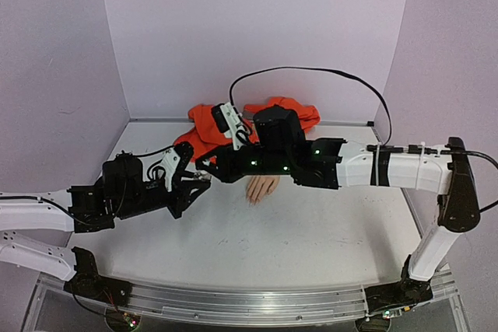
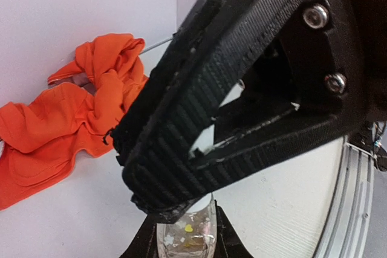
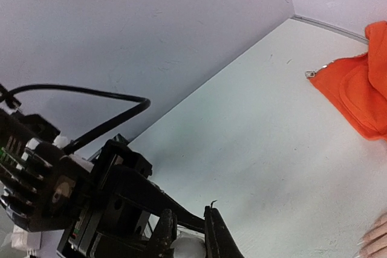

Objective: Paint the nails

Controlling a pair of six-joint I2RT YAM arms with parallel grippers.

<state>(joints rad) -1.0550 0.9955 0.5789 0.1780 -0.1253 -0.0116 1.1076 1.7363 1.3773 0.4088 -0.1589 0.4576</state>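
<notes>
Okay, we're watching what I'm reading as the bottle-opening step: no brush is out and no polish is going on. The left gripper [image 1: 198, 184] is holding its jaws closed around the little clear bottle [image 2: 184, 237]. The right gripper [image 1: 208, 170] is reaching across and pinching its jaws tight on what looks like the pale cap [image 3: 187, 249]. Both are meeting just beside the mannequin hand [image 1: 262, 187], on the left arm's side of it. The nails [image 1: 255, 199] are sitting at that hand's near end, pointing toward the arm bases, and the orange sleeve [image 1: 206, 124] is bunching up behind the hand.

Next, I'm expecting a twist or pull to free the cap while the left holds steady, then a careful carry across to the nails.

The overhead view is giving the whole layout on the worktop [image 1: 311, 231] but hiding the bottle between the jaws. The left wrist view is showing the glass and its glitter flecks. The right wrist view is catching the cap, plus fingertips at its lower corner.
</notes>
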